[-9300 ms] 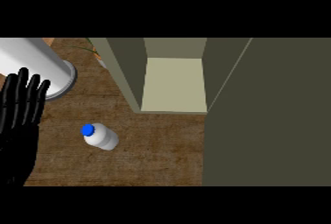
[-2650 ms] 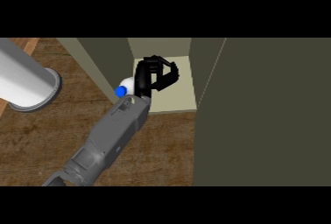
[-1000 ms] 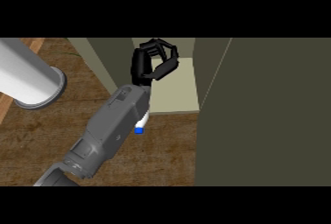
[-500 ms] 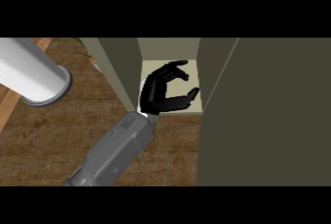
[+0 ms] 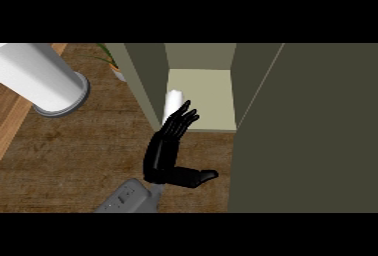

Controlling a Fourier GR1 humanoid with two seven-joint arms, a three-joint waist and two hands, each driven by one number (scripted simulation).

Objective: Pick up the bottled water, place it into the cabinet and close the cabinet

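The bottled water (image 5: pixel 175 99) shows as a white shape on the pale shelf of the cabinet (image 5: pixel 207 95), close against the cabinet's left wall; its blue cap is hidden. My left hand (image 5: pixel 168 150) is just in front of the cabinet's opening over the wooden counter. It is open, with straight fingers pointing at the bottle and the thumb sticking out to the right. The fingertips (image 5: pixel 184 111) end just to the right of the bottle's lower part and hold nothing. The cabinet door (image 5: pixel 310 125) stands open as a wide dark olive panel on the right. My right hand shows nowhere.
A big white cylinder (image 5: pixel 40 75) on a grey base stands at the left on the brown counter (image 5: pixel 81 150). A small potted plant (image 5: pixel 112 59) sits behind it beside the cabinet's left wall. The open door fills the right side.
My left hand carried the bottle from the counter into the cabinet, let it go, then drew back toward me with its fingers straightened. The bottle now rests on the shelf.
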